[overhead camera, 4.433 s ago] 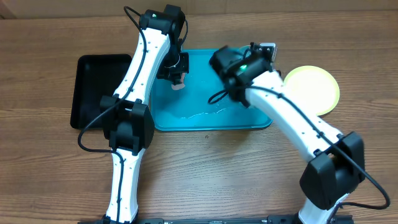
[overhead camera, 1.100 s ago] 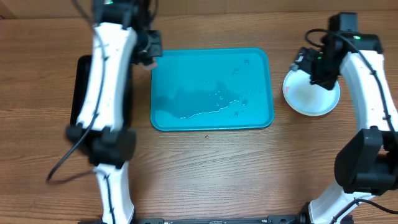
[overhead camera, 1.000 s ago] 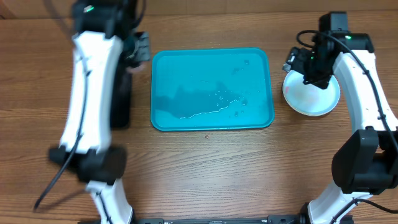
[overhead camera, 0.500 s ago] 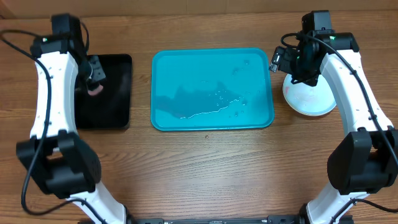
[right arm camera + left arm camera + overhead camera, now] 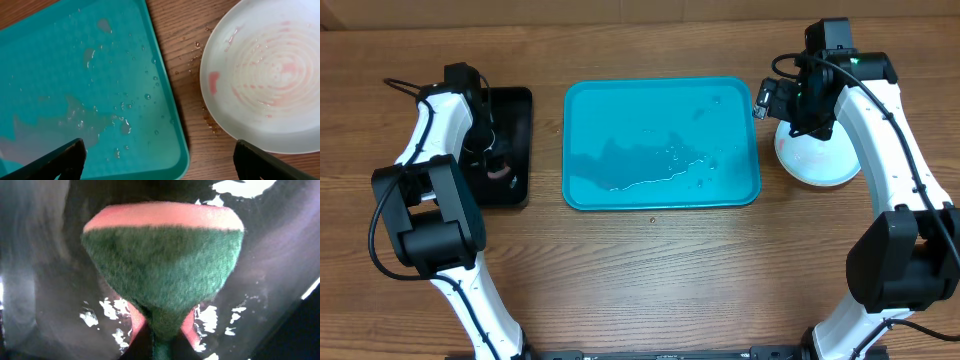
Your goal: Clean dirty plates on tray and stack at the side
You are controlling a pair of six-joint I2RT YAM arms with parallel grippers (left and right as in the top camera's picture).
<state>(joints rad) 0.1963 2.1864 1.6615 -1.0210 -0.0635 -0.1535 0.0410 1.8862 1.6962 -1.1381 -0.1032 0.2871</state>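
Note:
The turquoise tray (image 5: 660,120) (image 5: 75,60) lies mid-table, wet, with no plate on it. A white plate (image 5: 820,160) (image 5: 270,75) with faint red smears sits on the wood just right of the tray. My right gripper (image 5: 782,112) (image 5: 162,165) hangs open above the tray's right rim and the strip of wood beside the plate, holding nothing. My left gripper (image 5: 495,165) (image 5: 162,347) is over the black tray, its jaws pinched on a green-and-pink sponge (image 5: 162,265) (image 5: 497,172).
The black tray (image 5: 515,110) (image 5: 40,280) stands left of the turquoise tray and is wet. Water drops and brownish spots mark the wood (image 5: 207,122) between tray and plate. Bare wooden table lies in front.
My left arm has swung from the turquoise tray's left edge out over the black tray and come down with the sponge. My right gripper has drifted slightly left, off the plate.

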